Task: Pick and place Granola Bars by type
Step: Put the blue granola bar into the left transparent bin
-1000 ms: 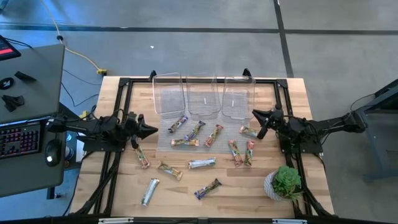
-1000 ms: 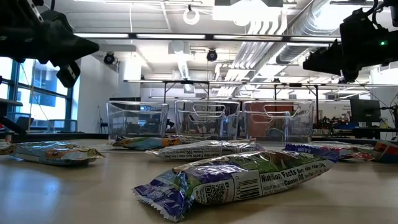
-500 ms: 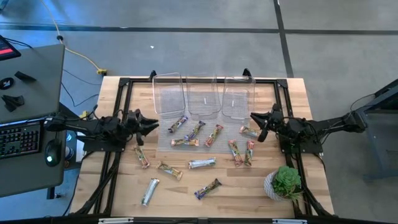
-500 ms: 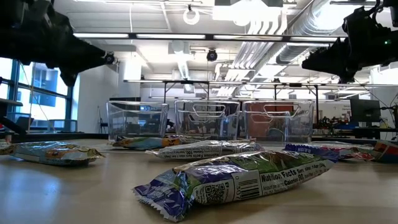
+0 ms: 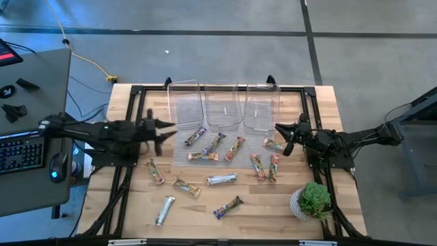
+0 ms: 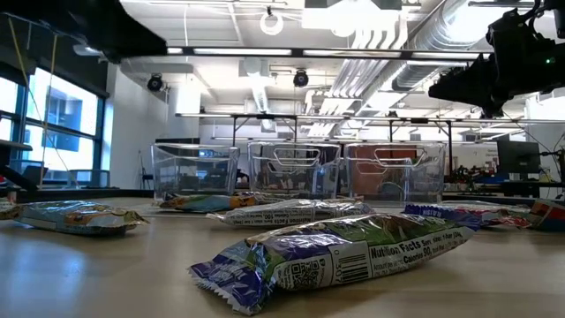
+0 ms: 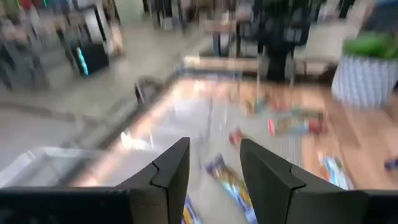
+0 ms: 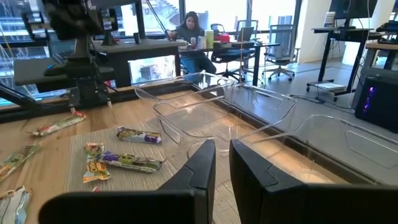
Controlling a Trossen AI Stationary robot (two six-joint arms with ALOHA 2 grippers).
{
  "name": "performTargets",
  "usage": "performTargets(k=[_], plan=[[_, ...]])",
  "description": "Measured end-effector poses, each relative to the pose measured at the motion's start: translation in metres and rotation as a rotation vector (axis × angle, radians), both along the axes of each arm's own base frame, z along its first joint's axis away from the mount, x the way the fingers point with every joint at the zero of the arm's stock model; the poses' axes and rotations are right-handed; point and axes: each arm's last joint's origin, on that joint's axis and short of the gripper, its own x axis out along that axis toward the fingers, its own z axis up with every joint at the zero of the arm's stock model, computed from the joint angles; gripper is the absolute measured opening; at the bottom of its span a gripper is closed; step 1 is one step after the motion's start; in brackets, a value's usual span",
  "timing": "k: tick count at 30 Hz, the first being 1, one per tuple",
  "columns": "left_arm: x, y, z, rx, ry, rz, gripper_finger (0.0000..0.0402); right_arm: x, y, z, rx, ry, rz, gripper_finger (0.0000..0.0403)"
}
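Note:
Several foil-wrapped Granola Bars lie flat on the table. Some, such as a purple one (image 5: 196, 137) and a red one (image 5: 235, 148), are on a grey mat (image 5: 179, 154). Others, such as a silver one (image 5: 164, 210), are on the bare wood nearer the front. My left gripper (image 5: 169, 130) (image 7: 214, 168) hangs open above the mat's left edge, with nothing between its fingers. My right gripper (image 5: 280, 132) (image 8: 222, 168) is shut and empty. It hangs above the mat's right side, near a bar (image 5: 273, 145).
Three clear bins (image 5: 186, 104) (image 5: 224, 106) (image 5: 261, 108) stand in a row at the far edge. A green potted plant (image 5: 313, 200) stands at the near right. A desk with a keyboard (image 5: 20, 154) stands beyond the table's left edge.
My left gripper has risen and swung a little toward the far edge and out over the mat's left side, and its fingers have parted. My right gripper has stayed in place. No bar has moved.

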Motion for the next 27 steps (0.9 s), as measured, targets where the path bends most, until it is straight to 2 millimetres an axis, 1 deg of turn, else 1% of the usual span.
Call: performTargets(k=[3,6,8,11,14,18,22,27], plan=[[0.022,-0.005,-0.015,-0.103,0.106,-0.016,0.0137,0.0,0.0,0.0,0.015,-0.008,-0.002,0.0032],[0.041,-0.009,-0.033,-0.246,0.175,0.024,0.0137,0.0,0.0,0.0,0.029,-0.016,-0.018,0.0032],[0.05,-0.01,-0.046,-0.312,0.23,0.06,0.0137,0.0,-0.001,0.0,0.028,-0.016,-0.03,0.0032],[0.061,-0.012,-0.066,-0.358,0.328,0.104,0.0137,-0.001,-0.001,0.0,0.022,-0.013,-0.041,0.0032],[0.069,-0.013,-0.083,-0.4,0.386,0.157,0.0137,-0.001,-0.001,0.0,0.021,-0.012,-0.04,0.0032],[0.074,-0.013,-0.1,-0.361,0.452,0.226,0.0137,-0.001,-0.001,-0.001,0.02,-0.004,-0.039,0.0032],[0.076,-0.01,-0.11,-0.278,0.462,0.339,0.0137,-0.001,-0.001,-0.001,0.019,-0.003,-0.04,0.0032],[0.078,-0.01,-0.117,-0.272,0.497,0.353,0.0137,-0.001,-0.001,-0.001,0.018,0.003,-0.041,0.0032]])
